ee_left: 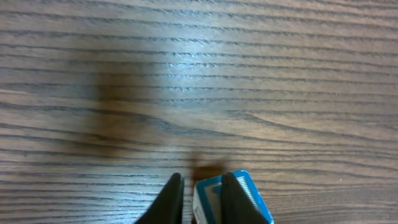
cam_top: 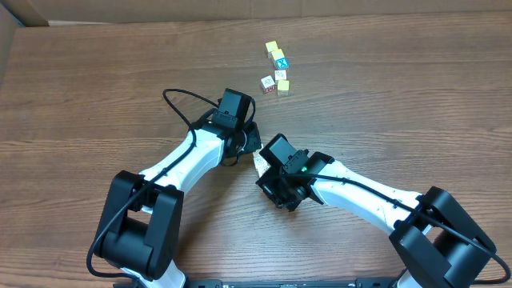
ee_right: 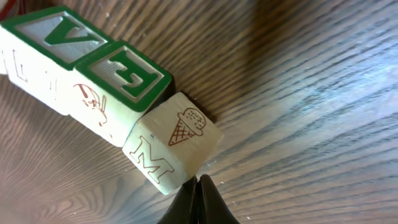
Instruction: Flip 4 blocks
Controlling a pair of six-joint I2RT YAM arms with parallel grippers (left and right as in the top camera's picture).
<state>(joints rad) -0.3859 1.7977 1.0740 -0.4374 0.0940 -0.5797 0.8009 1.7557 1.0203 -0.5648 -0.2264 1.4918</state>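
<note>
Two robot grippers meet at the middle of a wooden table (cam_top: 96, 72). The right gripper (ee_right: 198, 190) is clenched tight on nothing, its tip just beside the lower corner of the M block (ee_right: 174, 146), which also carries a brown ice-cream cone. That block ends a touching row of at least four. Next comes the E block (ee_right: 118, 81), then the V block (ee_right: 46, 43), both with green letters inside green borders. The E block's side bears a small red drawing, too slight to read.

The left gripper (ee_left: 203, 179) has its two fingers close together with a slim gap. One blue-edged block (ee_left: 252, 198) shows through the gap and past one finger, low in the wrist view. Whether the fingers pinch it is unclear.

Well apart, toward the far edge, sits a cluster of five small cubes: a far yellow block (cam_top: 272, 47), a blue cube with a white X (cam_top: 279, 60), a white block (cam_top: 282, 74), a red-marked block (cam_top: 268, 83) and a near yellow block (cam_top: 283, 85).
</note>
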